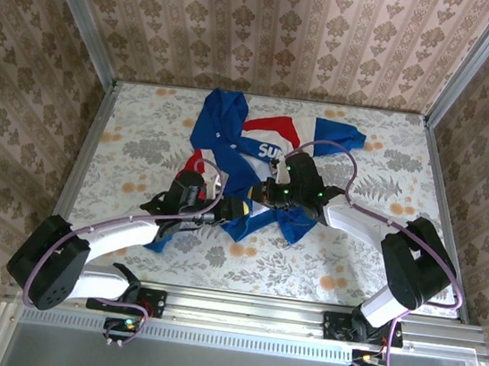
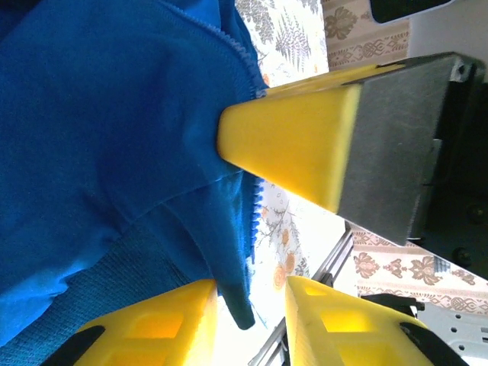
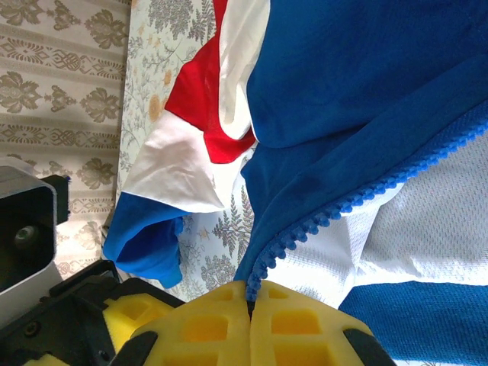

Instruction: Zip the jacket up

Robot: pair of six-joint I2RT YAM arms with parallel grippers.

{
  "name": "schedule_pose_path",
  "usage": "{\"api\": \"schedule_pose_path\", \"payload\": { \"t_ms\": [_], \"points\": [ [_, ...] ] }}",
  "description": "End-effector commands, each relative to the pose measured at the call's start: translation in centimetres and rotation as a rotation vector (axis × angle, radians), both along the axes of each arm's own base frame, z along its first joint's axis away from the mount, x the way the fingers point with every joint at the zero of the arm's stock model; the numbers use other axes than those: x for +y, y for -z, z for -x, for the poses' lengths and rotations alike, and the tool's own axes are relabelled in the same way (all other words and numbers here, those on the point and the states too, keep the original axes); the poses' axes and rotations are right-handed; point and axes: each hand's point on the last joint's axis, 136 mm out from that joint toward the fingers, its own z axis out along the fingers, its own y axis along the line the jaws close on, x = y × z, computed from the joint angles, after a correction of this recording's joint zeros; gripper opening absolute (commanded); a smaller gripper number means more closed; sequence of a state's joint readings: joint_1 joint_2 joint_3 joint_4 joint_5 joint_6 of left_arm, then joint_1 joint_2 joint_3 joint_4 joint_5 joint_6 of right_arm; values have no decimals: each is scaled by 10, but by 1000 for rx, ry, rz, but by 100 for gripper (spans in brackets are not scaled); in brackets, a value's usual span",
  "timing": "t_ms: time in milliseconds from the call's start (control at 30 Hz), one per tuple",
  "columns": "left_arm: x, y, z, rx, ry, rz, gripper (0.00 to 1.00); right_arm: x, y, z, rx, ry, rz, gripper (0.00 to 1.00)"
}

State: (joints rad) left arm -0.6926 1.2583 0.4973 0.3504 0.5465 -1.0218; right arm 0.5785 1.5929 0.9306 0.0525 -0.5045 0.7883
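Mid desk [image 1: 306, 263] holds the jacket [image 1: 220, 130], open and rumpled, hem end nearest the arms, zip line running from the hands toward the far edge. Right hand [image 3: 249, 301] is pinched tight on the toothed zip edge [image 3: 343, 202]. Left hand [image 2: 252, 328] sits just beside it at a narrow gap, hem corner [image 2: 232, 297] hanging between its fingers, not clearly clamped

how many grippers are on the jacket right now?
2. Right gripper is shut on the zip edge of the small royal-blue hooded jacket; left gripper has its blue ribbed hem between parted jaws.
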Motion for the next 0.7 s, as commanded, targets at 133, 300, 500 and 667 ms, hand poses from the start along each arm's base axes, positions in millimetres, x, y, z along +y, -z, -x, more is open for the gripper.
{"api": "schedule_pose_path", "payload": {
  "t_ms": [133, 300, 500, 667],
  "points": [
    [-6, 2, 4, 11, 30, 25, 22, 2, -6, -3, -8, -17, -3, 0],
    [-5, 3, 7, 7, 35, 26, 1, 2, -6, -2, -2, -29, 7, 0],
    [-8, -3, 7, -10, 43, 61, 0, 0, -13, 0, -13, -48, 36, 6],
    [-5, -2, 7, -31, 36, 63, 0, -16, -17, 5, -38, -61, 119, 32]
  ]
}}
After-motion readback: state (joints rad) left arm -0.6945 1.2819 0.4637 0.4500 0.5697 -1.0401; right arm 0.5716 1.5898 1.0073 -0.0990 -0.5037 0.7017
